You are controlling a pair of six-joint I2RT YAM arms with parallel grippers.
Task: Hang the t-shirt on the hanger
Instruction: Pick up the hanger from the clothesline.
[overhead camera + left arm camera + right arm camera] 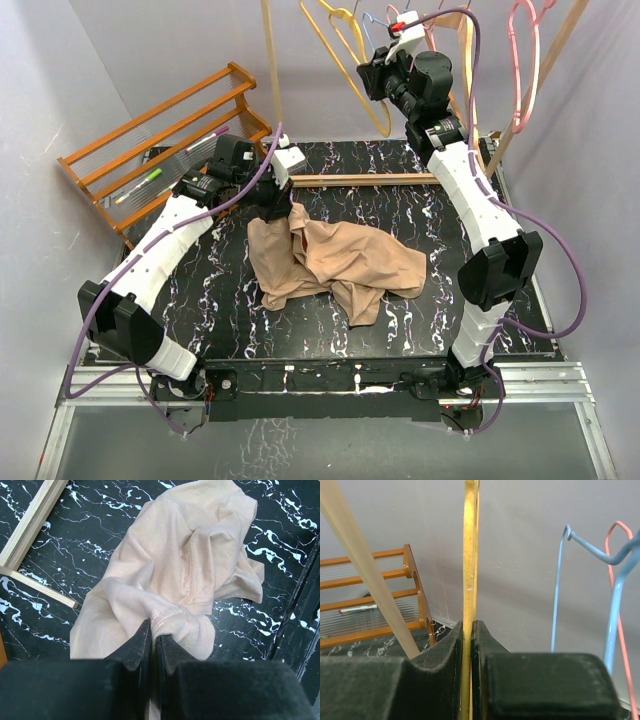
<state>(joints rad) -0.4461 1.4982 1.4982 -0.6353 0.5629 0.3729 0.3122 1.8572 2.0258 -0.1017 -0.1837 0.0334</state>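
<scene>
The tan t-shirt point(340, 265) lies crumpled in the middle of the black marbled table point(200, 300). My left gripper point(283, 205) is at the shirt's far left corner, shut on a stitched fold of fabric. In the left wrist view that gripper point(154, 630) pinches the t-shirt point(190, 555) hem between its pads. My right arm reaches up at the back. Its gripper point(375, 75) is shut on the thin mustard-yellow hanger point(350, 75), which hangs among others. In the right wrist view the hanger point(469, 555) runs straight up between that gripper's point(468, 625) closed fingers.
An orange wooden rack point(160, 130) stands at the back left. A light wooden frame's bar point(360, 180) lies across the table's far edge, with its slanted poles point(270, 60) rising. A pink hanger point(520, 50) and a blue hanger point(615, 580) hang near the yellow one.
</scene>
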